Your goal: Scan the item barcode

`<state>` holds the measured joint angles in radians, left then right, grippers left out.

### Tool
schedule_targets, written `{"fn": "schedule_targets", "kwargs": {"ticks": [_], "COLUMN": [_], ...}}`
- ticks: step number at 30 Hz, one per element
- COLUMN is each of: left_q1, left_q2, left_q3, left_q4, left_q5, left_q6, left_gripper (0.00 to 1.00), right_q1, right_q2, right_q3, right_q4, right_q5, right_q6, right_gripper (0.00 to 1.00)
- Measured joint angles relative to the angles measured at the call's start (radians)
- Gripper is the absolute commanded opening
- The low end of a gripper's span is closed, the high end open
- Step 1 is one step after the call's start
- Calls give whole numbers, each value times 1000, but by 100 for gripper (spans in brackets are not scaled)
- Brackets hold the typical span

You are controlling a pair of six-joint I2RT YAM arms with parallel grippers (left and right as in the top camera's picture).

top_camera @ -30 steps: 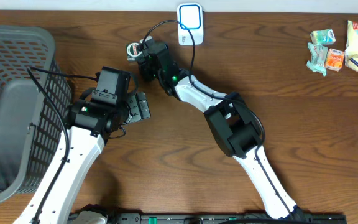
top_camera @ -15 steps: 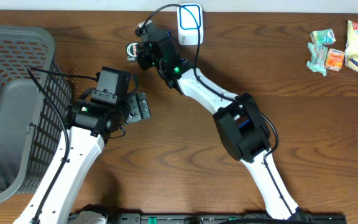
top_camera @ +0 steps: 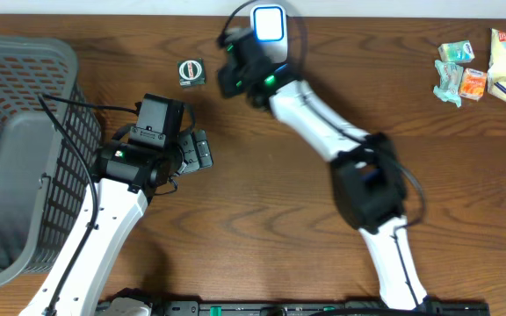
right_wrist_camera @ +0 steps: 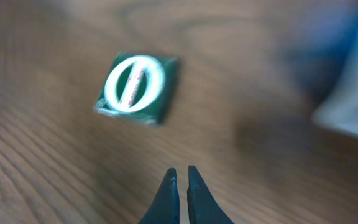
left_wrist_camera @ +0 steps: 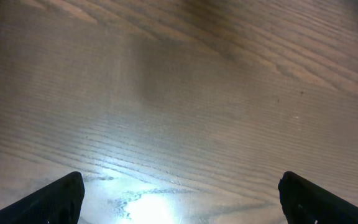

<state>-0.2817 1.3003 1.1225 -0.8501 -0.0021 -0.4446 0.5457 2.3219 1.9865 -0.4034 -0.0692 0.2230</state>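
Right hand [right_wrist_camera: 181, 173] backed off item [right_wrist_camera: 137, 87], seemingly ring-marked in wrist view

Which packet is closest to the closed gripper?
The small dark green square packet with a white ring. It lies just ahead of the right gripper; the colourful snack packets are bunched far away.

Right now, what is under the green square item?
Bare wooden table shows all around the green square item, which lies flat with its white ring facing up. Its underside, and anything beneath it, is covered.
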Motion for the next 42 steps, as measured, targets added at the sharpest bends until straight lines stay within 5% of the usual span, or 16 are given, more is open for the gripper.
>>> {"fn": "schedule_targets", "kwargs": {"ticks": [6,7,9,16,22,24,30,38,42], "left_q1": [0,0,0,0,0,0,6,130,196], "left_q2": [0,0,0,0,0,0,10,318,560], "left_q3": [0,0,0,0,0,0,32,623,938], "left_q4": [0,0,0,93,115,150,165,-346,-467], "left_q5": [0,0,0,0,42,62,148,186,177], "left_q6": [0,0,0,-22,-114,-127,-69,70,135], "left_gripper": [98,98,97,98,98,90,90,94,86], "right_q1": [-147,-184,-237,-436,-521,-538,-566,-568,-568], "right_q2": [-230,-257,-283,-265,-260,-260,-260,-260,-260], "right_q3": [5,11,14,13,11,11,11,10,10], "right_q4": [-236,-273,-328,-514,-526,-527,-527,-527,-527], "right_q5": [114,137,172,225,232,232,233,235,235], "right_q6": [6,8,12,11,11,11,11,12,12], "right_gripper": [7,30,99,99,99,99,99,99,99]}}
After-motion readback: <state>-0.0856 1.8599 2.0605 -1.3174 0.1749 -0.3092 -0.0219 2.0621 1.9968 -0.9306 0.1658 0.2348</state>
